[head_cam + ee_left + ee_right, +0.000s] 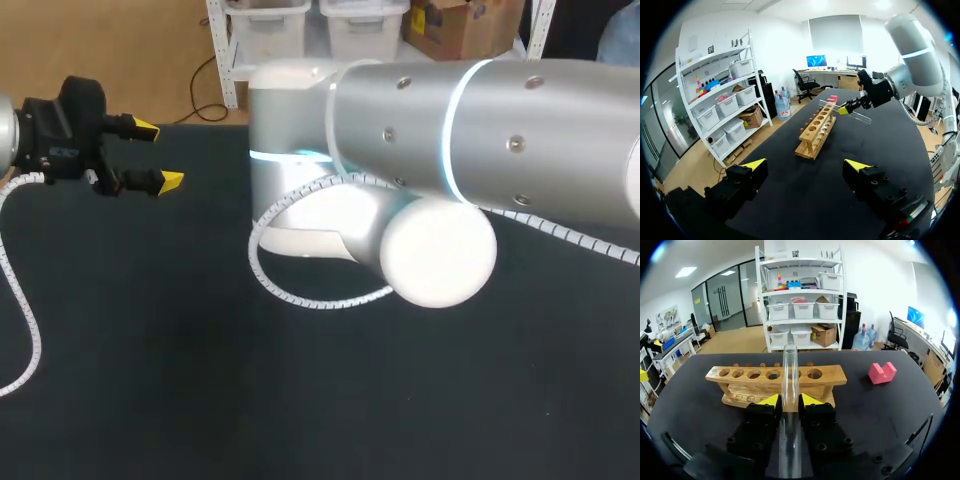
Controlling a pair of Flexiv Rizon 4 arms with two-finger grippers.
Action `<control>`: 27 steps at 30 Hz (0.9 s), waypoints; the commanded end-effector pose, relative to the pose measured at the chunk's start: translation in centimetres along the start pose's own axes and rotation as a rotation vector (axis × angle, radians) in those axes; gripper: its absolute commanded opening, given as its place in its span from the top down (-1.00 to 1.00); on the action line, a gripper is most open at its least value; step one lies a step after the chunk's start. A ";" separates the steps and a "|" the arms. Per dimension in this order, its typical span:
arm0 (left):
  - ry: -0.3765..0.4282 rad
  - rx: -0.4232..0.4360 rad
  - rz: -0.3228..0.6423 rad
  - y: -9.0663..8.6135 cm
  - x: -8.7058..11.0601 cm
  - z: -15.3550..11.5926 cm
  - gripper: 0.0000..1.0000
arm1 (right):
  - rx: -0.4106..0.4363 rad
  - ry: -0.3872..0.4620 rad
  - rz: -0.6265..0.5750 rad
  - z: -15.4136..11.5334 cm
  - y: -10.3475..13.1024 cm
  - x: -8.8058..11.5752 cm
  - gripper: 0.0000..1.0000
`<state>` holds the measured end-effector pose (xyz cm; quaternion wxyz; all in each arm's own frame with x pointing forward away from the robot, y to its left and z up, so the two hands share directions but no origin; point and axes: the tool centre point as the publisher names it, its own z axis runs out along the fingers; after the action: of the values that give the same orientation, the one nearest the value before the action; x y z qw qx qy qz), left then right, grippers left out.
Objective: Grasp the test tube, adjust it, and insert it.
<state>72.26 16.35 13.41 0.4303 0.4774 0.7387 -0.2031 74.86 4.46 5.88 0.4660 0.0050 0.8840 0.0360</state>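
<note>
A clear glass test tube (pixel 789 385) lies between the yellow tips of my right gripper (pixel 790 400), which is shut on it; the tube points ahead at the wooden rack (pixel 775 379). From the left wrist view, the right gripper (pixel 845 109) holds the tube (pixel 862 117) roughly level in the air beside the far end of the rack (pixel 816 131). My left gripper (pixel 805 165) stands open and empty well short of the rack's near end. In the head view the left gripper (pixel 158 155) is at the far left, and my right arm (pixel 450 130) hides the rack and the tube.
A pink notched block (pixel 882 372) sits on the black table (pixel 700 405) beside one end of the rack, also visible as the pink block (pixel 832 99) beyond the rack. The rack's several holes hold nothing.
</note>
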 end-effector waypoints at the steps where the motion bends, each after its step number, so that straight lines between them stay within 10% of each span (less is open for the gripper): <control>1: -0.009 -0.004 0.003 -0.1 0.2 0.0 -1.00 | 0.004 0.014 -0.001 0.3 0.1 -0.2 1.00; 27: -0.009 -0.004 0.003 -0.1 0.2 0.0 -1.00 | -0.018 0.059 -0.006 0.9 0.4 0.7 1.00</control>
<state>72.26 16.35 13.41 0.4303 0.4774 0.7387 -0.2031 74.73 4.94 4.66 0.4491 -0.0009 0.8925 0.0422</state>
